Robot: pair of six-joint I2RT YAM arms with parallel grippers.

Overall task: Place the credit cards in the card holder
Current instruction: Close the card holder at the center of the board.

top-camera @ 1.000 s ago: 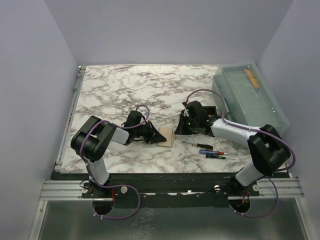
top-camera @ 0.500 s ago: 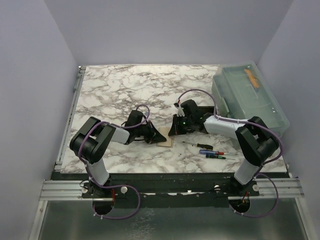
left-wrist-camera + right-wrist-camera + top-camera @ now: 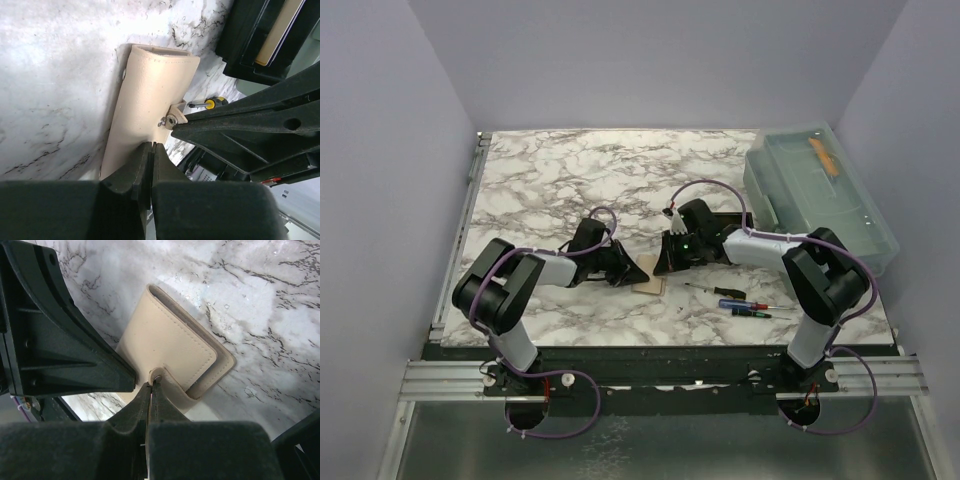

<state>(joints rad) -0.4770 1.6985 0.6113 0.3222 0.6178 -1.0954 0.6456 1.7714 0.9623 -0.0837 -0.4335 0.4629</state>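
A beige leather wallet-style holder (image 3: 651, 285) with a snap tab (image 3: 159, 375) lies flat on the marble between the two arms. My left gripper (image 3: 151, 146) is shut, its tips pressing on the wallet's near edge (image 3: 145, 100). My right gripper (image 3: 151, 385) is shut on the snap tab, which stands lifted off the wallet (image 3: 172, 120). A small black tray (image 3: 245, 47) behind the right gripper holds a tan card (image 3: 278, 31). The light blue card is not visible.
A large translucent lidded bin (image 3: 820, 190) stands at the right edge. Small screwdrivers (image 3: 745, 305) lie in front of the right arm; one with a yellow and black handle (image 3: 211, 103) is close to the wallet.
My right gripper has moved slightly left at the wallet's snap tab. My left gripper has stayed on the wallet.
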